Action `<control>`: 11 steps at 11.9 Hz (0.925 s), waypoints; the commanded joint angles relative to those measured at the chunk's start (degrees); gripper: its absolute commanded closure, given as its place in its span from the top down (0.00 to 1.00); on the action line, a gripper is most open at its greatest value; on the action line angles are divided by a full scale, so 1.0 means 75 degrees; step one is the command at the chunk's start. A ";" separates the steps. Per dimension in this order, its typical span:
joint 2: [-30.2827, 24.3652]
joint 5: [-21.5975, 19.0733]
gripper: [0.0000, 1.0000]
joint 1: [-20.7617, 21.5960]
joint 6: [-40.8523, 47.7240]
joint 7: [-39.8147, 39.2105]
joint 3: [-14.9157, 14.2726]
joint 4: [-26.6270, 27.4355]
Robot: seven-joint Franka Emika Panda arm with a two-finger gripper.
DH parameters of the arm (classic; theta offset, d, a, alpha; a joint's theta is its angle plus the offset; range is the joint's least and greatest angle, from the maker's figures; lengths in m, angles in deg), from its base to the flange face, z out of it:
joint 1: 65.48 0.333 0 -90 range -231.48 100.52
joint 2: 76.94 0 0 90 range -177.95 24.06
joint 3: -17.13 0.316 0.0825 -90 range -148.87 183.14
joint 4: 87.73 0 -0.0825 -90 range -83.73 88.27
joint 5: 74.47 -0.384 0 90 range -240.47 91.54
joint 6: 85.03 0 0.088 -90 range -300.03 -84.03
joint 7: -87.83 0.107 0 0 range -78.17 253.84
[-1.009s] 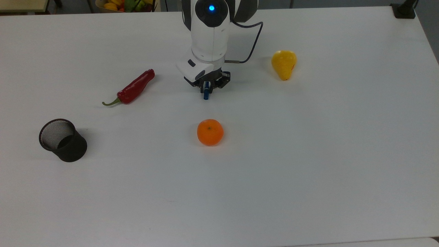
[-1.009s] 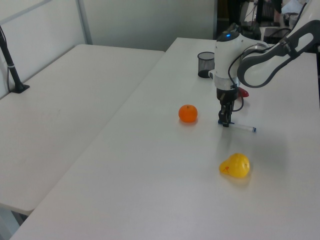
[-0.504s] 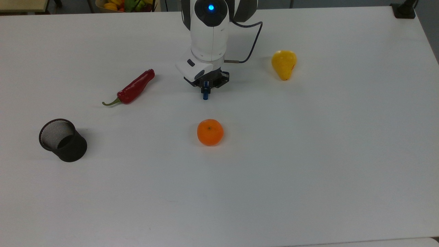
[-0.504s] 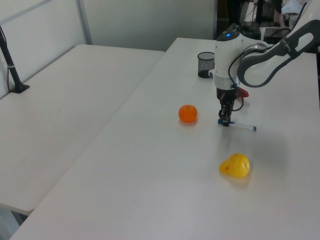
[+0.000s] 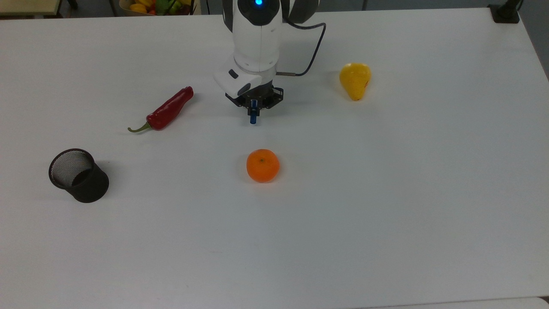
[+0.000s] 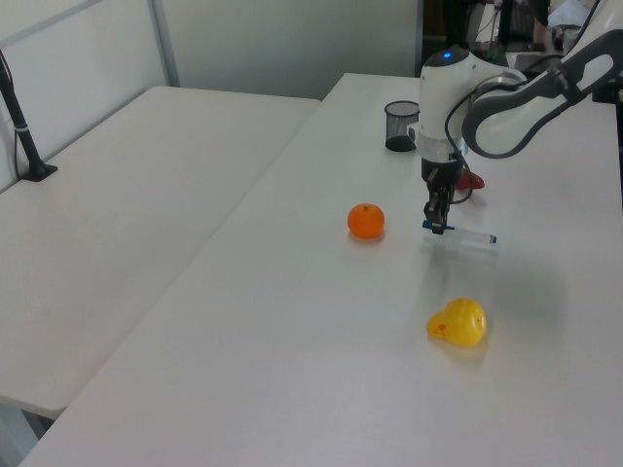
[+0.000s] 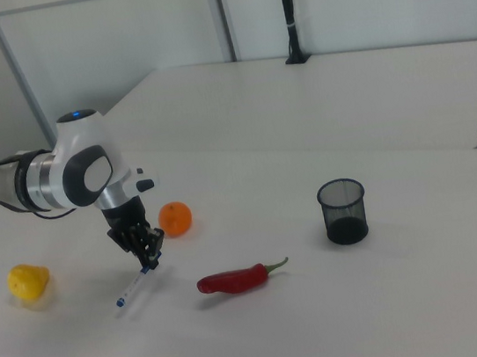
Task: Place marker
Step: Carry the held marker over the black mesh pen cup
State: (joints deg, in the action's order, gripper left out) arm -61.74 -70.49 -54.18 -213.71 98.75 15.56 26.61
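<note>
Your two-finger gripper (image 5: 253,108) is clamped on the blue-capped end of the slim white pen-shaped marker (image 6: 465,234), carrying it tilted just above the white table (image 5: 386,193). In the top view the round black mesh cup (image 5: 78,175) lies toward eight o'clock, past the red chili (image 5: 165,110).

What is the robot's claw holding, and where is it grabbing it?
The gripper holds the marker near its blue-capped end, the white body slanting away.
</note>
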 commanded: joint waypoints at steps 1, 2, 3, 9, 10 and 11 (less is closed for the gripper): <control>-0.0444 0.0021 0.00 -0.0112 0.0598 0.0103 -0.0013 -0.0256; -0.0549 0.0009 0.00 -0.0182 0.0622 0.0115 -0.0013 -0.0396; -0.0608 0.0009 0.00 -0.0241 0.0762 0.0115 -0.0024 -0.0583; -0.0667 -0.0576 0.00 -0.0698 0.1607 -0.0352 -0.0292 -0.2388; -0.0691 -0.0705 0.00 -0.0699 0.1584 -0.0516 -0.0561 -0.2587; -0.0679 -0.0799 0.00 -0.0710 0.1537 -0.0611 -0.0668 -0.2728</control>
State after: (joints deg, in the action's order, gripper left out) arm -66.37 -73.63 -59.39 -203.70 97.78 13.82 9.54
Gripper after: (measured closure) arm 0.828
